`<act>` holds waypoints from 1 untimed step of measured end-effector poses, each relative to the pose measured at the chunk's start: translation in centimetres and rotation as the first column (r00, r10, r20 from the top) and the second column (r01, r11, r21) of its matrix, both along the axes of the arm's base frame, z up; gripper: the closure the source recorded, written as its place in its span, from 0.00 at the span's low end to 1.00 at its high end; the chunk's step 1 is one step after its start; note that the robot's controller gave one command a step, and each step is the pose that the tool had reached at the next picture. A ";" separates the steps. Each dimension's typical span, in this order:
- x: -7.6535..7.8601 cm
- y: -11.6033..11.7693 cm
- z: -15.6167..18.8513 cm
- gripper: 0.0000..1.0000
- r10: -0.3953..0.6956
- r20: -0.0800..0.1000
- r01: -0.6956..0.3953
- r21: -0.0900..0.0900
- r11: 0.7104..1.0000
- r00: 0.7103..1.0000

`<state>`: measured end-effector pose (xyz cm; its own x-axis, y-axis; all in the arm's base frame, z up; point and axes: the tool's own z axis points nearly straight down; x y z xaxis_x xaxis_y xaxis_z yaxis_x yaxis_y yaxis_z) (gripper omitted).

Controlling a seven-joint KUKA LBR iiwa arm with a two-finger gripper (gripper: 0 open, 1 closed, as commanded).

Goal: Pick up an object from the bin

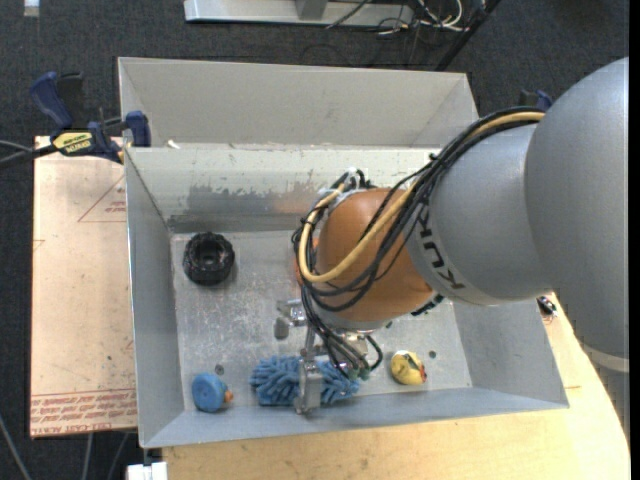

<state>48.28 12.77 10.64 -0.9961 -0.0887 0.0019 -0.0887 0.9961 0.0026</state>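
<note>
Four things: black ring (208, 259), blue ball (209, 392), yellow toy (406, 368), blue frilly toy (275, 380) under jaws; opening unclear.

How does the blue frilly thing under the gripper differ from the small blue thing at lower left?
The blue frilly thing is wider and ragged-edged; the small blue thing is compact and rounded. The frilly one lies under the gripper; the small one lies apart, further left. The small one has an orange spot, the frilly one none. Both are blue and lie in the bin.
</note>
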 end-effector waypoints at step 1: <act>0.6 -0.4 -3.3 0.00 0.199 0.014 -0.199 0.001 0.980 0.980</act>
<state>48.90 12.37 7.33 -0.9583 -0.2855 -0.0122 -0.2855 0.9584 0.0022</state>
